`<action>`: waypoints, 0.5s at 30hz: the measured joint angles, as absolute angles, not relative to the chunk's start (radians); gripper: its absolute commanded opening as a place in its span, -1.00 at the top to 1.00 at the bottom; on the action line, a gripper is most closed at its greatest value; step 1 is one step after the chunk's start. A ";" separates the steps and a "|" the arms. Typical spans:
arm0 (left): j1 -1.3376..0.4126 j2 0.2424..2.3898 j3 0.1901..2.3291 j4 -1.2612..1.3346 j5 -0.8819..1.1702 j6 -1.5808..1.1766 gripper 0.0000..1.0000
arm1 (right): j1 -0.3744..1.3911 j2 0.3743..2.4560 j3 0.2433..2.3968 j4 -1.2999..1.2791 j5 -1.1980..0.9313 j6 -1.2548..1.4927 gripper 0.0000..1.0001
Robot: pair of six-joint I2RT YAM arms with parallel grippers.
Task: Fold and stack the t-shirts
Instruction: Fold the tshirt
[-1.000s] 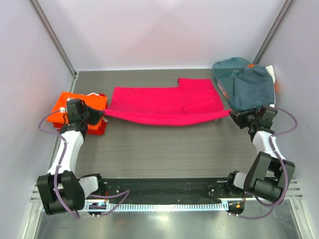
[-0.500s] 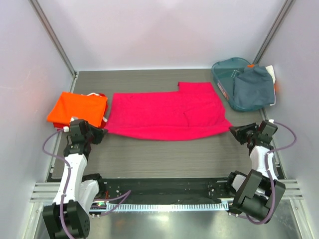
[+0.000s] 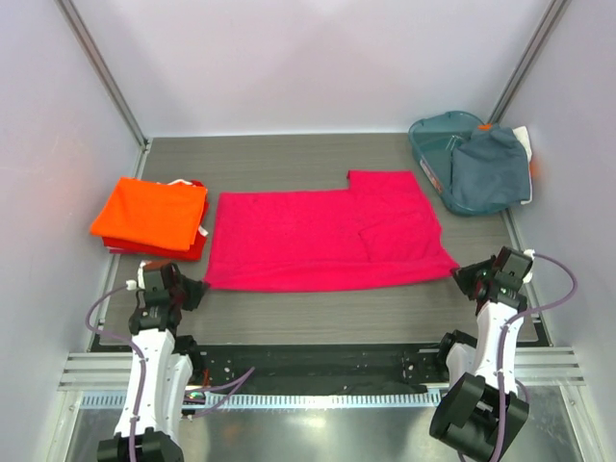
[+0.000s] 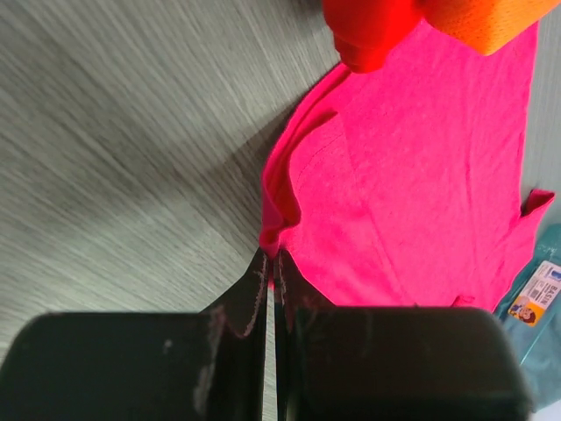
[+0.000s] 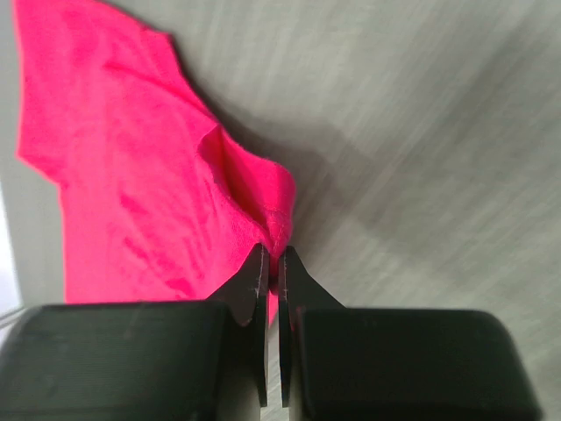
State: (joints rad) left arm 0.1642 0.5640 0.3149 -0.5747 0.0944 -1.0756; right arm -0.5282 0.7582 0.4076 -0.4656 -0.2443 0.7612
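Note:
A magenta-pink t-shirt [image 3: 327, 236] lies spread flat across the middle of the table. My left gripper [image 3: 192, 289] is shut on its near left corner [image 4: 273, 230]. My right gripper [image 3: 464, 276] is shut on its near right corner [image 5: 282, 237]. Both corners are pinched between the fingertips, low over the table. A folded orange t-shirt [image 3: 151, 214] rests on a red one at the left. A grey-blue t-shirt [image 3: 489, 170] lies heaped in the teal basket [image 3: 430, 130].
The teal basket stands in the back right corner with a white tag [image 3: 523, 140] beside it. Metal frame posts rise at both back corners. The arm bases and a black rail [image 3: 318, 366] run along the near edge.
Both grippers have pulled toward the near edge with the pink shirt's corners, drawing the shirt flat and its front hem closer to the arms.

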 measured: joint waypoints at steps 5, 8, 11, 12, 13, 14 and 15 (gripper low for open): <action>0.164 0.532 0.312 -0.615 0.052 -1.100 0.96 | -0.528 0.752 0.392 -0.529 -0.169 0.758 0.81; 0.164 0.532 0.312 -0.634 0.022 -1.104 0.78 | -0.528 0.753 0.384 -0.559 -0.142 0.764 0.21; 0.164 0.532 0.312 -0.646 0.002 -1.111 -0.14 | -0.530 0.753 0.383 -0.567 -0.107 0.766 -0.17; 0.164 0.533 0.312 -0.648 -0.001 -1.111 -0.21 | -0.530 0.752 0.383 -0.568 -0.098 0.765 -0.20; 0.164 0.532 0.312 -0.649 0.001 -1.113 -0.25 | -0.530 0.752 0.383 -0.571 -0.089 0.765 -0.25; 0.164 0.532 0.312 -0.649 0.001 -1.116 -0.27 | -0.531 0.749 0.383 -0.575 -0.081 0.766 -0.25; 0.163 0.532 0.312 -0.649 0.000 -1.117 -0.27 | -0.531 0.744 0.383 -0.579 -0.076 0.765 -0.26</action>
State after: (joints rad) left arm 0.1631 0.5316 0.3119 -0.6487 0.0002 -1.1172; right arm -0.5308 0.7437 0.3832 -0.5785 -0.0757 0.7654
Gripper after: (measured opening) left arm 0.620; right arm 0.620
